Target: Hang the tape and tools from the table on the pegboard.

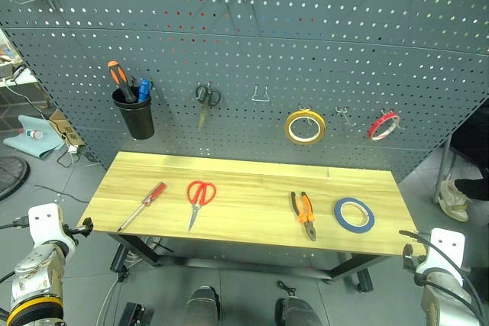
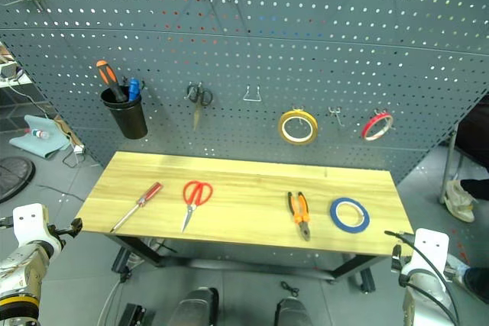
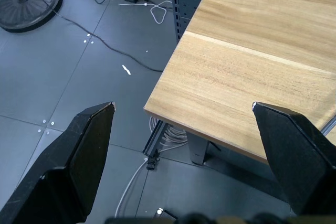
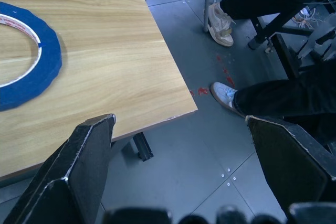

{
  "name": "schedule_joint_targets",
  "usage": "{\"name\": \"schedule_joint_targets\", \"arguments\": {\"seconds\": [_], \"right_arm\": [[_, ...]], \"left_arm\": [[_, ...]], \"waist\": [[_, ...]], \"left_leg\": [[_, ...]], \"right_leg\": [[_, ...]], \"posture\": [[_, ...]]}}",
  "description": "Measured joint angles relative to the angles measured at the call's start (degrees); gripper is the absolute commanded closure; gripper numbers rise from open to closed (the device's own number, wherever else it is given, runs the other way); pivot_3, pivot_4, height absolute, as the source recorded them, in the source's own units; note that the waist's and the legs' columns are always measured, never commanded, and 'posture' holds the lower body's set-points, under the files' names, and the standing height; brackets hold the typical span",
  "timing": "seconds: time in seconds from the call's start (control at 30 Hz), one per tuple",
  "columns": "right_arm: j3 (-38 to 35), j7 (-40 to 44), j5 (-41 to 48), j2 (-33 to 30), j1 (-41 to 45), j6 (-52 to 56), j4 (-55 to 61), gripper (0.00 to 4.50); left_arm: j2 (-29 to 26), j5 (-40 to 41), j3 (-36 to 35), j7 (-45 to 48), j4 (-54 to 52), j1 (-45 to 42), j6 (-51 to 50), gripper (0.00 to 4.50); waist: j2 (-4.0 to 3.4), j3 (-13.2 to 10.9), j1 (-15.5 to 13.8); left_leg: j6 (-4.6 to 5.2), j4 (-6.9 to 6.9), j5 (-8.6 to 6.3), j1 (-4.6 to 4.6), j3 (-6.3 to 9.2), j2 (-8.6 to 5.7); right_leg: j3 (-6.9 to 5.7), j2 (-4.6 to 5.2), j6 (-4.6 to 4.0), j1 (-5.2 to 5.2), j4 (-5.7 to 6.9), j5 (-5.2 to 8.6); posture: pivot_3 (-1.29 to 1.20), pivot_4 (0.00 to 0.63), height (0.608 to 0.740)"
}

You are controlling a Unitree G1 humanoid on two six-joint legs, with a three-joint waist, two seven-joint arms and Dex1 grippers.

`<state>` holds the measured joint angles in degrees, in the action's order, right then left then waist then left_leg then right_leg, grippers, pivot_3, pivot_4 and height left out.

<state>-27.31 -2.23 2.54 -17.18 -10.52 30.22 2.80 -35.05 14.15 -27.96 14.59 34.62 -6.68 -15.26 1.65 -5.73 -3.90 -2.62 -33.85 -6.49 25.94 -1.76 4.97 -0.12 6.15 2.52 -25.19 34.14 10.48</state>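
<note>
Left eye view: four things lie in a row on the worktop (image 1: 252, 173), in front of the pegboard (image 1: 252, 51). From the robot's left they are the slim screwdriver (image 1: 142, 205), the red-handled scissors (image 1: 199, 200), the pliers (image 1: 303, 214) and, nearest the right end, the blue tape (image 1: 354, 214).

The tape looks light and stiff enough to keep its ring shape; pinching across its band at the near edge should lift it, and its open middle suits a hook. The pliers are likely the heaviest (steel jaws, rubbery handles), best taken across both handles. The scissors offer two finger loops for hanging, so a grip on the blades near the pivot seems wise. The screwdriver's red handle may be slick and prone to roll.

The left gripper (image 3: 184, 114) and the right gripper (image 4: 181, 124) both have their fingers spread wide and empty, each beside its own end of the worktop.
</note>
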Motion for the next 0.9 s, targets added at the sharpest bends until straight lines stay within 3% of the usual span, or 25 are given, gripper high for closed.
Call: {"name": "schedule_joint_targets", "arguments": {"seconds": [0.2,0.37,0.53,0.7,0.9], "right_arm": [[0.0,0.5,0.0,-0.3,0.1,0.0,0.0,0.06],[1.3,5.3,0.2,-4.6,0.1,0.1,1.5,0.06],[6.1,16.1,2.0,-12.3,0.2,0.4,7.8,0.06],[12.3,32.9,3.7,-27.3,3.4,0.4,9.1,0.06],[21.5,46.4,4.4,-34.6,19.7,0.2,-2.5,0.06]], "left_arm": [[0.2,0.7,0.0,0.2,-3.1,0.8,-1.4,0.00],[0.1,2.2,1.7,5.8,-14.7,3.9,-3.9,0.00],[-3.3,7.2,7.5,17.2,-33.3,5.7,-9.9,0.00],[-7.4,14.6,17.7,28.0,-51.3,0.5,-17.9,0.00],[-5.6,19.2,27.5,37.7,-54.2,-13.7,-21.1,0.00]], "waist": [[-0.03,0.0,0.3],[-0.21,-0.9,0.3],[-0.34,-4.1,0.3],[-0.42,-9.5,0.3],[-0.05,-13.9,1.8]], "left_leg": [[0.00,0.00,0.00,-0.01,0.00,0.00],[0.00,-0.03,0.00,-0.13,0.00,-0.01],[0.01,-0.09,0.00,-0.33,0.00,-0.07],[0.07,-0.18,0.02,-0.10,-0.06,-0.45],[0.82,-0.72,0.48,0.49,0.06,-0.46]], "right_leg": [[0.00,0.02,0.00,-0.01,0.00,0.00],[0.00,0.10,-0.02,-0.09,0.00,0.01],[0.08,0.22,-0.05,-0.04,-0.02,0.05],[0.75,0.27,-0.04,-0.05,-0.05,0.09],[0.96,-0.01,0.00,-0.30,0.20,0.07]], "posture": [[0.16,0.123,0.740],[0.16,0.194,0.740],[0.13,0.316,0.740],[0.10,0.403,0.740],[0.07,0.455,0.740]]}}
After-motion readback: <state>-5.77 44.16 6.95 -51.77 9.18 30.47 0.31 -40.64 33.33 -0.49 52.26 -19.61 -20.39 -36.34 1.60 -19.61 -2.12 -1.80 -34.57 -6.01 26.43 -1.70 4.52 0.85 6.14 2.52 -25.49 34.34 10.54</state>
